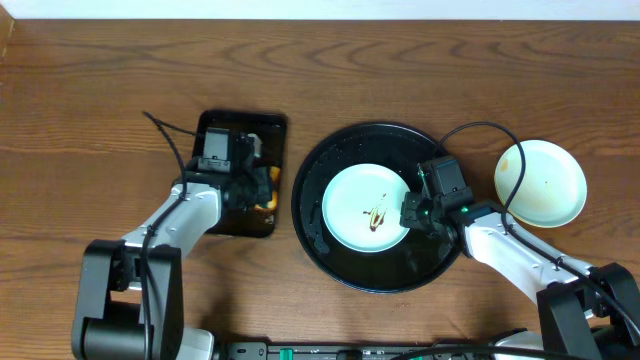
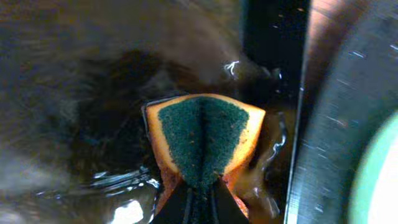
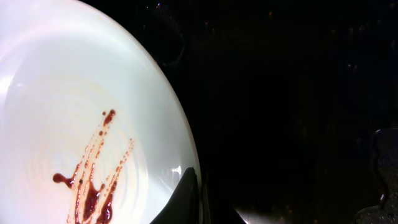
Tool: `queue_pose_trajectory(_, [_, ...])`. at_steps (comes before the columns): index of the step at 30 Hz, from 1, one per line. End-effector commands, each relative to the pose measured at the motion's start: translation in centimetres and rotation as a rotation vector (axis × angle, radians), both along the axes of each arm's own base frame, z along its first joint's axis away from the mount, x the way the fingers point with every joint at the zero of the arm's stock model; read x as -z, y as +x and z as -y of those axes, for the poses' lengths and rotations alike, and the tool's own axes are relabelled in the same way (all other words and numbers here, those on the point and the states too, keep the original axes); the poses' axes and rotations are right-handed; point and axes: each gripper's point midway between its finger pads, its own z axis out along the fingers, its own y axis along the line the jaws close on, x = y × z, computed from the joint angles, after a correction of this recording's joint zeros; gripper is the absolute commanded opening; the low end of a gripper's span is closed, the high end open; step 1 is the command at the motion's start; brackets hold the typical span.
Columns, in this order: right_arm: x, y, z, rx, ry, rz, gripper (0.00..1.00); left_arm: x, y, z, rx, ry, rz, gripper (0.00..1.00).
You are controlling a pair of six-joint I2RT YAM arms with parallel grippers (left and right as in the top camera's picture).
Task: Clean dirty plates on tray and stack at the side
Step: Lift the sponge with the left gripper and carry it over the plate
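A pale mint plate [image 1: 360, 205] with a brown smear [image 3: 90, 186] lies in the round black tray [image 1: 310, 215]. My right gripper [image 1: 410, 212] is at the plate's right rim. In the right wrist view it [image 3: 198, 186] is shut on the rim of the plate [image 3: 74, 112], one finger on top and one outside. A pale yellow plate [image 1: 541, 182] lies on the table right of the tray. My left gripper [image 1: 262, 190] is over the small rectangular tray, shut on a yellow sponge with a green scouring face [image 2: 202, 140]. A third plate is not in view.
The small black rectangular tray [image 1: 268, 130] stands left of the round tray and looks wet in the left wrist view [image 2: 93, 124]. A black cable [image 1: 510, 150] arcs over the yellow plate. The round tray's wet floor [image 3: 298, 93] fills the right half of the right wrist view.
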Motion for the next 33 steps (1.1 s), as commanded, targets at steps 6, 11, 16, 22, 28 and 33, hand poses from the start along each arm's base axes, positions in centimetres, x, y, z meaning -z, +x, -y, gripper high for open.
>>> queue_pose_trajectory(6, [0.9,-0.7,0.8,0.021,-0.026,-0.033,0.01,0.1,-1.3,3.3,0.136,-0.055,-0.009,0.08])
queue_pose_trajectory(11, [0.9,-0.8,0.8,0.020,-0.029,-0.038,0.01,-0.5,-0.1,0.8,0.014,0.070,0.008,0.07])
queue_pose_trajectory(16, [0.9,-0.8,0.9,0.020,-0.029,-0.037,0.01,-2.9,0.9,-1.9,-0.116,0.184,0.064,0.08])
queue_pose_trajectory(22, [0.9,-0.8,0.8,0.020,-0.029,-0.037,0.01,-6.6,0.7,0.8,-0.015,0.085,0.160,0.07])
queue_pose_trajectory(28, [0.9,-0.8,0.8,0.016,-0.031,-0.038,0.01,-8.2,-0.4,4.1,0.119,0.022,0.201,0.07])
queue_pose_trajectory(33, [1.1,-1.2,1.0,0.017,-0.037,-0.056,0.01,-9.2,-0.9,5.5,0.149,0.014,0.176,0.07])
